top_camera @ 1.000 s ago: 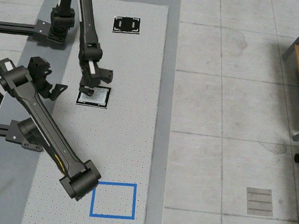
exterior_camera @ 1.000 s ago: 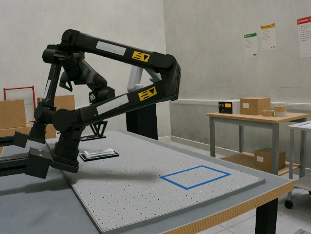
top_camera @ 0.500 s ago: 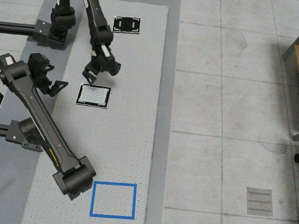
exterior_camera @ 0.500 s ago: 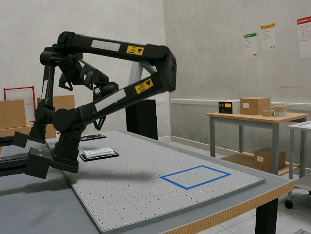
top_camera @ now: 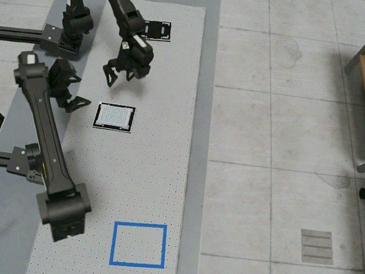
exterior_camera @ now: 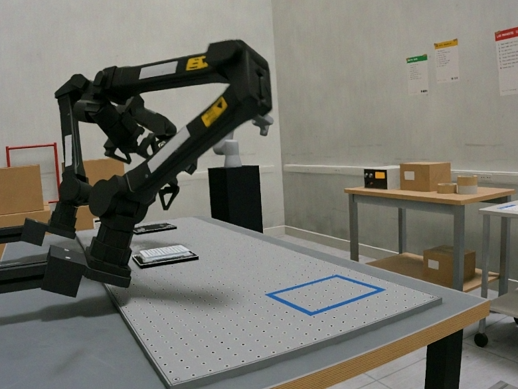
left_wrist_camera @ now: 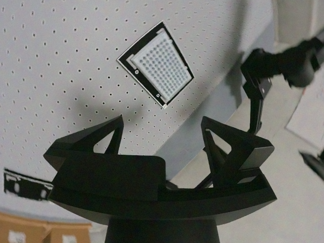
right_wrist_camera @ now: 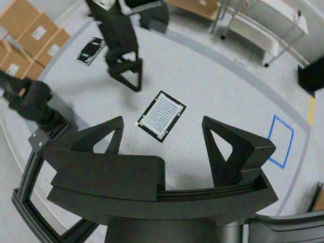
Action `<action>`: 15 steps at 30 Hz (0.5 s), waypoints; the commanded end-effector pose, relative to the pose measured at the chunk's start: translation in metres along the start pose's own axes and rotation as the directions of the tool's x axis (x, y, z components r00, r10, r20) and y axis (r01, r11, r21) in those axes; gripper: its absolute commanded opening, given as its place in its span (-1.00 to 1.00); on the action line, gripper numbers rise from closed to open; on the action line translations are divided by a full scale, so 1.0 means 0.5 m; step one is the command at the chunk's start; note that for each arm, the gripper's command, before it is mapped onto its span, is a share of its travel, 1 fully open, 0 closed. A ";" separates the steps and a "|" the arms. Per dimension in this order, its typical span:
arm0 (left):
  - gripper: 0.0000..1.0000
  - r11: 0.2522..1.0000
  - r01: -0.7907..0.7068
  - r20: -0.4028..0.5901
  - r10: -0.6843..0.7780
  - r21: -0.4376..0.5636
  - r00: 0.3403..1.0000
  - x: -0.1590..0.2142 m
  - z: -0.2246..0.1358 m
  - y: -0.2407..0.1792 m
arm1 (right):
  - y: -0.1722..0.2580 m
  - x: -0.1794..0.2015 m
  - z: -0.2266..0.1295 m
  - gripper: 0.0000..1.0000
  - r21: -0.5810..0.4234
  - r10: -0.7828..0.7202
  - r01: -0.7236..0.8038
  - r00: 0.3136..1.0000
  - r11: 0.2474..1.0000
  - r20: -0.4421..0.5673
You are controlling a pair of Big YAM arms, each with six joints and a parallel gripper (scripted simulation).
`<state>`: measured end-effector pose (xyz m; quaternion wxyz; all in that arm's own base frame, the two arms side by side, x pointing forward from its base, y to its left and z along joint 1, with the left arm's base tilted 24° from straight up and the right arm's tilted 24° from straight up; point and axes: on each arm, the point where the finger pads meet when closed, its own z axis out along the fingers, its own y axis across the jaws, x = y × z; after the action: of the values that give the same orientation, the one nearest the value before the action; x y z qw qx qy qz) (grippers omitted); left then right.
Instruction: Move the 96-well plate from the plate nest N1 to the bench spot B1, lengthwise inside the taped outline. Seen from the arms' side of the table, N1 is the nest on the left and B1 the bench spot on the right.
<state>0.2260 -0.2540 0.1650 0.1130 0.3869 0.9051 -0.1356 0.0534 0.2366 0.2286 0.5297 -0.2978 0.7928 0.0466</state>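
The pale 96-well plate (top_camera: pixel 115 116) (exterior_camera: pixel 165 251) (left_wrist_camera: pixel 160 65) (right_wrist_camera: pixel 161 113) sits in a black nest (top_camera: pixel 113 127) (left_wrist_camera: pixel 146 83) (right_wrist_camera: pixel 173 120) near the middle of the perforated board. The blue taped outline (top_camera: pixel 113 243) (exterior_camera: pixel 347 301) (right_wrist_camera: pixel 288 149) holds nothing. My left gripper (top_camera: pixel 118 83) (left_wrist_camera: pixel 162 120) is open and empty, raised above the board, off to the far-nest side of the plate. My right gripper (top_camera: pixel 85 91) (right_wrist_camera: pixel 162 120) is open and empty, high up on the arms' side of the plate. Neither gripper touches the plate.
A second black nest (top_camera: pixel 157 30) (exterior_camera: pixel 155 228) (left_wrist_camera: pixel 28 185) (right_wrist_camera: pixel 90 50) lies toward the far end and bears no plate. The left arm passes over its edge in the top view. Both grippers hang close together. The right arm's elbow juts toward the outline.
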 end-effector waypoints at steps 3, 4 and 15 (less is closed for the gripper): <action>1.00 0.960 -0.262 0.092 0.254 0.095 0.963 0.013 -0.059 0.015 | 0.044 -0.042 0.050 1.00 0.041 0.132 -0.129 0.988 0.991 -0.083; 1.00 0.960 -0.262 0.092 0.254 0.095 0.963 0.013 -0.059 0.015 | 0.044 -0.042 0.050 1.00 0.041 0.132 -0.129 0.988 0.991 -0.083; 1.00 0.823 -0.557 0.312 0.504 0.107 0.805 0.042 -0.131 0.018 | 0.067 -0.001 0.147 1.00 0.135 0.264 -0.237 0.934 0.962 -0.242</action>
<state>0.2130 -0.2245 0.1973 0.1820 0.5331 0.7964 -0.2202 0.0848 0.2607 0.1816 0.4508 -0.2039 0.8690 0.0124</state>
